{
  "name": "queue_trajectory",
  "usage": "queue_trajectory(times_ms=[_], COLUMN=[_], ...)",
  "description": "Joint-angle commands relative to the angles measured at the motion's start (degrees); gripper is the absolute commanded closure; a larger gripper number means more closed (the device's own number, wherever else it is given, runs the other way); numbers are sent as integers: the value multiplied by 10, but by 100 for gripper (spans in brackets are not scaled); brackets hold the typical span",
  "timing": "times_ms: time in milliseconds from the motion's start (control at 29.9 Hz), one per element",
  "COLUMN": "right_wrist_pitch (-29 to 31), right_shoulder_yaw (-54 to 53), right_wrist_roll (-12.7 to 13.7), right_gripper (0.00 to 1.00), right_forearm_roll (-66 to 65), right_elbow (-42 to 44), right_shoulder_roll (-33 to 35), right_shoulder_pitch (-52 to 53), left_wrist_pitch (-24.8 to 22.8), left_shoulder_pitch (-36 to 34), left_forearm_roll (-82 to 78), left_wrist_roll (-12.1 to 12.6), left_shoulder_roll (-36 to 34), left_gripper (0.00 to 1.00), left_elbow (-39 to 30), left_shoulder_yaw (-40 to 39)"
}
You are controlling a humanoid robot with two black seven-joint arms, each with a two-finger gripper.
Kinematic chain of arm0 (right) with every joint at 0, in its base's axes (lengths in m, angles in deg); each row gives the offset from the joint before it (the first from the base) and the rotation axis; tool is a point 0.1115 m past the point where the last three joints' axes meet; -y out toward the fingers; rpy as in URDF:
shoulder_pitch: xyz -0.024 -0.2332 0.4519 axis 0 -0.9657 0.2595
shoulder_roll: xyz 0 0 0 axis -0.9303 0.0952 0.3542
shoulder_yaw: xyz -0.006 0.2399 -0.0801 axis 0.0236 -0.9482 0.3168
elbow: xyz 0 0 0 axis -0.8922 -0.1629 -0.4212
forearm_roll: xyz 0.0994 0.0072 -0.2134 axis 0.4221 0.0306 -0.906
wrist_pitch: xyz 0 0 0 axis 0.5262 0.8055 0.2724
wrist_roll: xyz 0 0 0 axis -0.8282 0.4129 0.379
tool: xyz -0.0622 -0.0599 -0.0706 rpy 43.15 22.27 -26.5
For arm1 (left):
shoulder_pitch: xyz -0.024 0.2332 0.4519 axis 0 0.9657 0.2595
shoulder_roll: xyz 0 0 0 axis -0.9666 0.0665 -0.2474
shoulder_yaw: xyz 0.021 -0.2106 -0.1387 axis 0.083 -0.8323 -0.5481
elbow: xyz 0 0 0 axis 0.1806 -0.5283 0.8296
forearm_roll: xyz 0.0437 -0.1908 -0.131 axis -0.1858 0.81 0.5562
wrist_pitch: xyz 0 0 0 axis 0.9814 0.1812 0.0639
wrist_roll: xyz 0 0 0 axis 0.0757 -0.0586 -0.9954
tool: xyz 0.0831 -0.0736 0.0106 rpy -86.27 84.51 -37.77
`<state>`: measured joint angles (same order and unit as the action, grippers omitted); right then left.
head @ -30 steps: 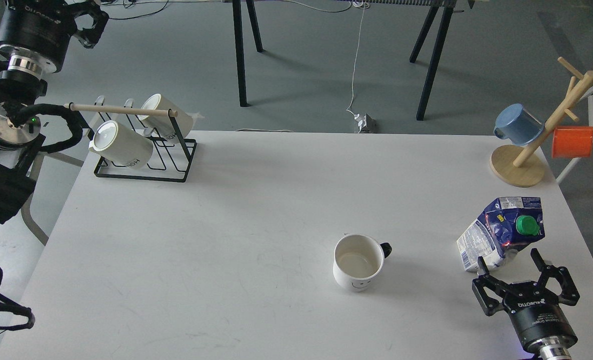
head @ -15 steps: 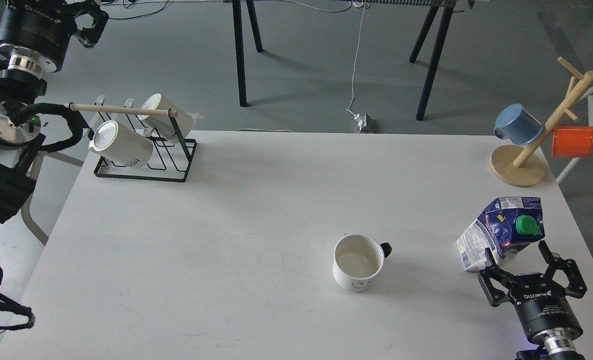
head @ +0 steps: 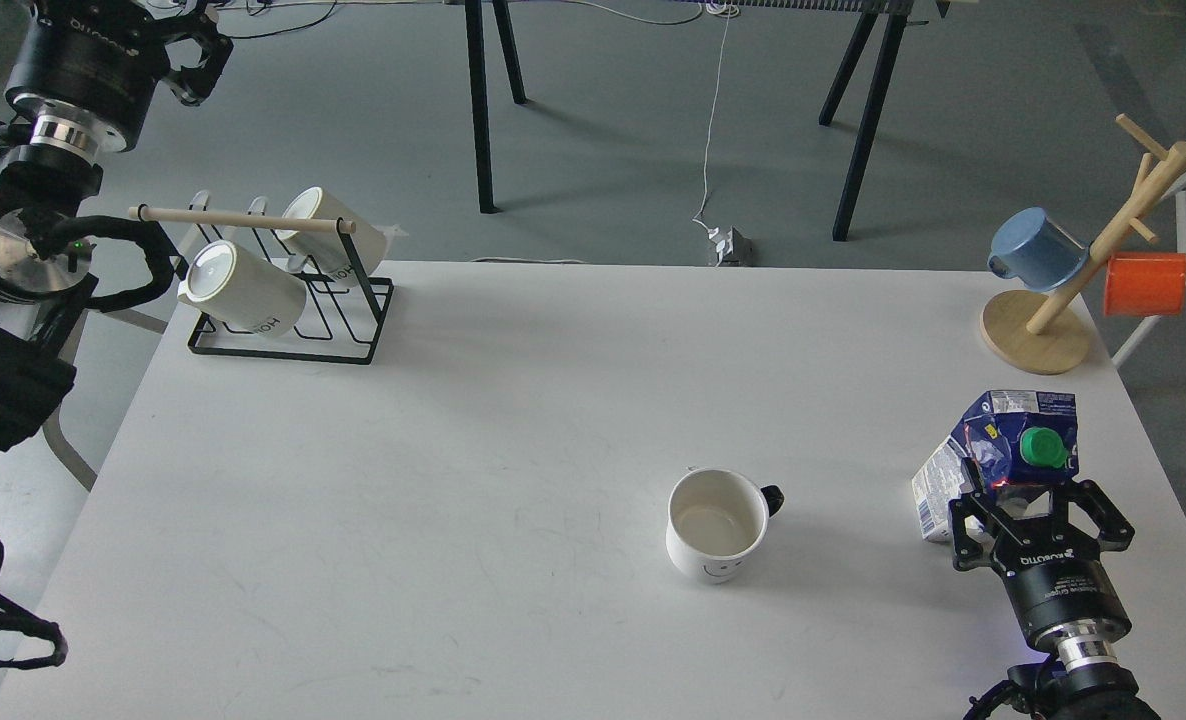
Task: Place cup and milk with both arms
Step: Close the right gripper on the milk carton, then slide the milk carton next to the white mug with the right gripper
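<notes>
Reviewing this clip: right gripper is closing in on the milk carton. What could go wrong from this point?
1. The right gripper straddles the milk near its base; the carton looks crumpled and tilted, so a squeeze could deform it or tip it.
2. The milk sits close to the table's right edge; a push might shove it off.
3. The cup stands untouched, and the left gripper is far away beyond the mug rack, which a careless reach could clip.
</notes>
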<state>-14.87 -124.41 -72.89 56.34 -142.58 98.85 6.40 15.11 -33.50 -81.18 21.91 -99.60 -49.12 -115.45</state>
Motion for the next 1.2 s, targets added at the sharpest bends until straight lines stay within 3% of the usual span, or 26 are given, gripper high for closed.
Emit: queue_trajectory(times_ms=[0, 100, 435, 1170], right_wrist_pitch=[0, 0, 0, 0], right_shoulder_yaw=[0, 2, 61, 106], right_wrist_roll=[-4, -6, -5, -1], right_gripper=[63, 67, 66, 60], right_forearm_roll=[-1, -1, -34, -136], right_elbow=[-2, -8, -119, -57], right_shoulder_roll=[-1, -3, -20, -103], right_shoulder_pitch=[0, -4, -38, -26], left_wrist_pitch=[2, 2, 7, 8], left_shoulder_pitch=[-1, -1, -3, -5], left_forearm_roll=[-1, -1, -1, -1], left_wrist_roll=[-2, -2, -2, -1], left_shoulder_roll=[0, -1, -9, -7], left_gripper=[0, 0, 0, 0], left_elbow=[0, 0, 0, 0], left_shoulder_yaw=[1, 1, 1, 11])
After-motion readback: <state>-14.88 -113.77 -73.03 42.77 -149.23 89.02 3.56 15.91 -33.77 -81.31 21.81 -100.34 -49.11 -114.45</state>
